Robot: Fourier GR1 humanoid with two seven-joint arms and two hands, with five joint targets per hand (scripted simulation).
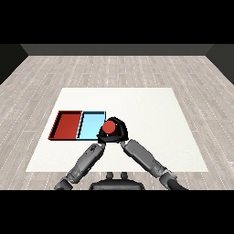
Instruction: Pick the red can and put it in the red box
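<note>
1. 1 hand, the right hand (119,129), is curled round the red can (108,128), held at the light blue tray's (90,124) right edge.
2. To do well: carry it left, past the blue tray, keeping it upright, and release over the red tray (67,124).
3. Left hand (101,138): fingers hidden, cannot tell.
4. Can: round red top, seen from above.

No readable text, labels, brands, numbers or signs anywhere. Red can (109,128) top plain, no print legible. Red tray (58,125), light blue tray (91,122) and white table (151,114) all unmarked.
</note>
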